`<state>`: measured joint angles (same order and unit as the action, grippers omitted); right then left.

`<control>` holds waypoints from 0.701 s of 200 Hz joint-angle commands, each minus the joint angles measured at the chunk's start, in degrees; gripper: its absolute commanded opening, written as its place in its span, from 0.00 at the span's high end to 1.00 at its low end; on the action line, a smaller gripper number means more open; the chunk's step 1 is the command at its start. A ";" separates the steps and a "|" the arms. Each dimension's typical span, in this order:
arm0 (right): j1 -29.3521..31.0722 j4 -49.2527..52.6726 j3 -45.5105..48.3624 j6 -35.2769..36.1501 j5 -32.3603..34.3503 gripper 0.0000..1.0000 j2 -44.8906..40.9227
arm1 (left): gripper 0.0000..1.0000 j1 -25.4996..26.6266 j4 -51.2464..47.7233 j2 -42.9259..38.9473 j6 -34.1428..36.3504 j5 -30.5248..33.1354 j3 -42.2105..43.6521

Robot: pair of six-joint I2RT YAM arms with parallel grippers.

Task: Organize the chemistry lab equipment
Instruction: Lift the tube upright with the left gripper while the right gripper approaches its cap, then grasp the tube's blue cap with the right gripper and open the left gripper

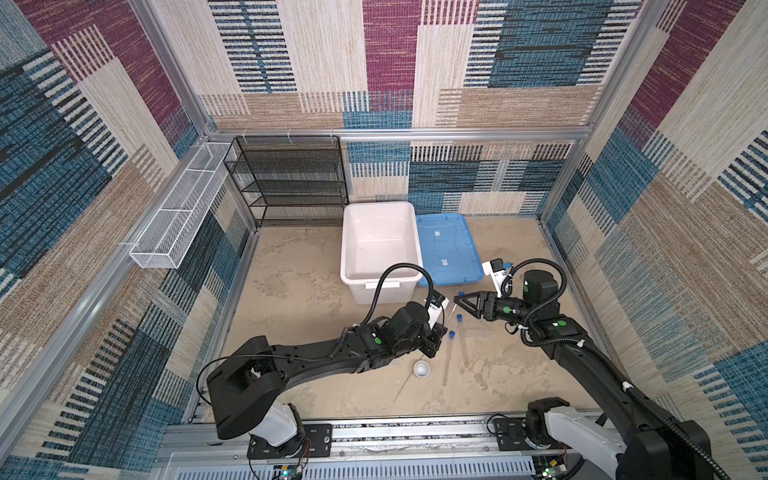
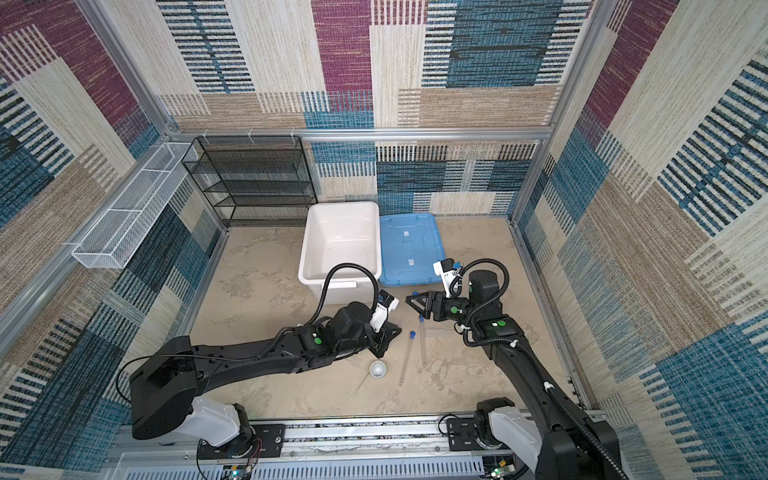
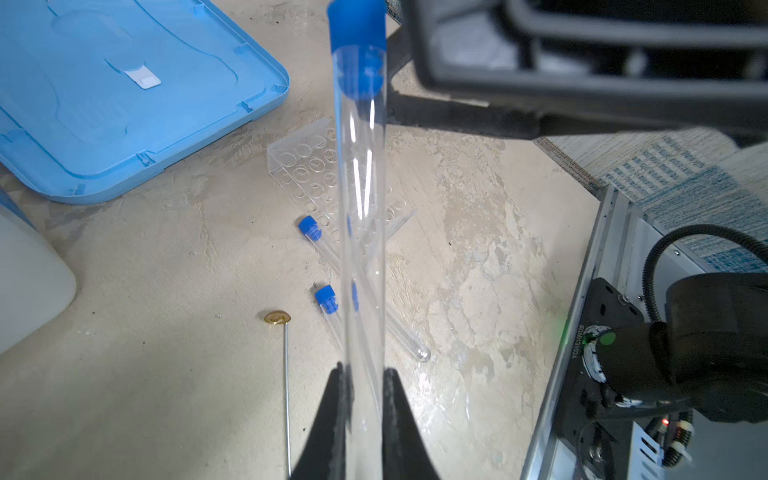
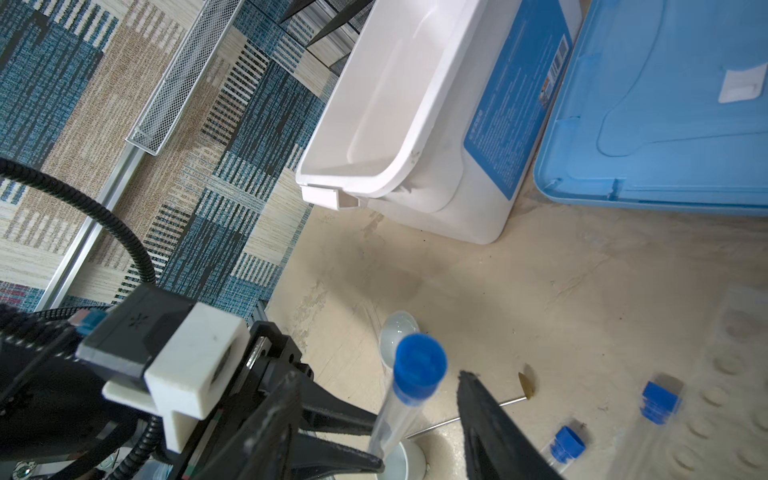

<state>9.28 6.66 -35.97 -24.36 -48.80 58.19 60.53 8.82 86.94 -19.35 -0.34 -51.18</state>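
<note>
While one tube [image 3: 361, 187] is clamped by the left end effector [image 3: 361, 374], its cap [image 4: 419, 365] is straddled by the half-open right end effector [image 4: 376, 378]; two tubes [image 1: 447, 357] lie at 3 o'clock from the dish [image 1: 421, 368], unsorted.

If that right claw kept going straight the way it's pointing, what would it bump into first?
Probably the blue-capped tube that the left gripper holds: its cap stands between the right gripper's open jaws.

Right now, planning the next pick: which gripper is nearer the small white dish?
Left. The left gripper, holding a tube, is close beside the small white dish; the right gripper is farther off, at the tube's cap.
</note>
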 commanded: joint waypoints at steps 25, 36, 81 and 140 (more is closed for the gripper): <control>0.98 -3.56 -0.04 -1.96 0.03 0.51 1.27 | 0.93 -0.02 3.57 -0.73 1.52 0.69 0.38; 1.15 -4.39 0.28 -2.51 -0.20 0.53 1.22 | 0.93 0.02 4.16 -0.73 1.53 0.43 0.51; 2.23 -7.01 1.94 -3.88 0.40 0.63 1.31 | 0.92 -0.04 5.52 -0.02 1.17 -0.54 0.93; 2.22 -4.35 0.30 -1.80 3.08 0.66 1.50 | 0.92 0.02 4.75 0.25 1.86 0.26 1.10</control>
<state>11.51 2.55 -34.54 -27.11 -47.42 59.57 60.53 11.84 87.11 -19.35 -0.38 -50.30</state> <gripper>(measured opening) 0.345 0.126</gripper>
